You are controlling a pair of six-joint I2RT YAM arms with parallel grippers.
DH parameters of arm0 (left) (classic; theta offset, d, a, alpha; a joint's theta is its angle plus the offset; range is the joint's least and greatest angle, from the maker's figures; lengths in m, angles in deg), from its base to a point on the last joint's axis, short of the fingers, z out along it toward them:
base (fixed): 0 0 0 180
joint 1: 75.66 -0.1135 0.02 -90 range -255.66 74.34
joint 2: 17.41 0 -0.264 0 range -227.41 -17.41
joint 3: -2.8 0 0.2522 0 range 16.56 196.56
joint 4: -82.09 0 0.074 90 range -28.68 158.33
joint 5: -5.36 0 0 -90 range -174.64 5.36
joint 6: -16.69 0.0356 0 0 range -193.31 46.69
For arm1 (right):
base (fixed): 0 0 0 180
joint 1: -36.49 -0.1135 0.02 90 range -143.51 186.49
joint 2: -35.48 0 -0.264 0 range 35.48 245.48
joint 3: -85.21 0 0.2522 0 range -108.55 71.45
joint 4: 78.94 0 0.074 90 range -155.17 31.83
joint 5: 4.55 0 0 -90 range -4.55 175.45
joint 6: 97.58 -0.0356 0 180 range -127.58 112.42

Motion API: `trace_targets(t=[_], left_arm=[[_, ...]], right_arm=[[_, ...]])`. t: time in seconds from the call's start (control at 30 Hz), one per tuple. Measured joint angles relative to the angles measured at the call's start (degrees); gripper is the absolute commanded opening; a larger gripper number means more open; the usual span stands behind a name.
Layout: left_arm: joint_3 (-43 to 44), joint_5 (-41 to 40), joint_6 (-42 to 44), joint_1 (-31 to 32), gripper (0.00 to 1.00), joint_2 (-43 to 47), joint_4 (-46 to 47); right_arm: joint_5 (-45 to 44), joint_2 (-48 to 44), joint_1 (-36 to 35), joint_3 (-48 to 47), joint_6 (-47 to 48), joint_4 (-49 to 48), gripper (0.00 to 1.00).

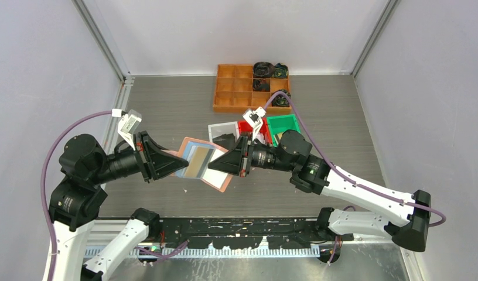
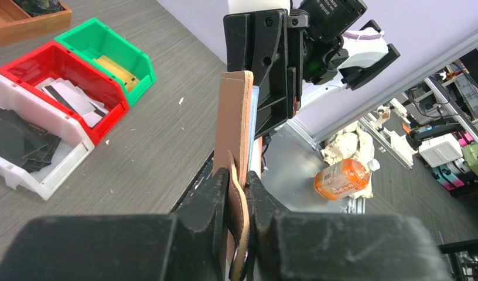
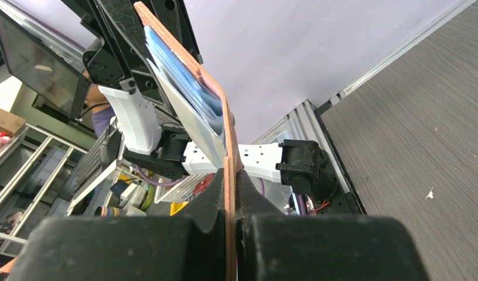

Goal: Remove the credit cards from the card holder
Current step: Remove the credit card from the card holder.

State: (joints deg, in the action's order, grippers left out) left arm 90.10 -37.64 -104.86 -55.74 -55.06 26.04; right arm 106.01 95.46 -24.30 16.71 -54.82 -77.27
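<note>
Salmon-pink leather folding card holder (image 2: pixel 232 117) hangs open above the grey table (image 1: pixel 166 99), my left gripper (image 2: pixel 239 196) clamped on one flap, right gripper (image 3: pixel 229 175) pinched shut on the other. If either slips, I fear the thin plastic cards (image 1: pixel 198 161) drop with it.

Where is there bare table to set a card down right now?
Bare: back-left table, between the left wall rail and the orange tray; also right of the green bin up to the right wall. Crowded: centre, where the left claw and right claw pinch the card holder, with the white bin and red bin right behind.
</note>
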Motion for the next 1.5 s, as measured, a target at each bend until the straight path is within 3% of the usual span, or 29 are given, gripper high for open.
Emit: trace_targets(t=[0.97,1.07,1.17,1.2,1.5], left_arm=[[2.3,2.8,-1.2,0.1,0.01,-2.1,-0.9],[2.1,1.6,-0.9,0.1,0.10,-1.5,-0.9],[1.2,1.0,-1.0,0.2,0.33,-0.6,-0.8],[1.0,1.1,-1.0,0.2,0.36,-0.5,-0.8],[0.1,4.7,-3.5,0.2,0.39,-1.0,1.8]], right_arm=[[0.8,-2.7,-0.3,3.0,1.5,-3.8,0.01],[1.7,-2.5,-0.3,2.9,1.2,-4.3,0.01],[2.7,-1.9,-0.2,2.8,0.8,-4.7,0.01],[3.2,-1.8,-0.2,2.8,0.7,-4.7,0.01],[5.7,-1.1,-0.2,2.4,0.3,-4.6,0.01]])
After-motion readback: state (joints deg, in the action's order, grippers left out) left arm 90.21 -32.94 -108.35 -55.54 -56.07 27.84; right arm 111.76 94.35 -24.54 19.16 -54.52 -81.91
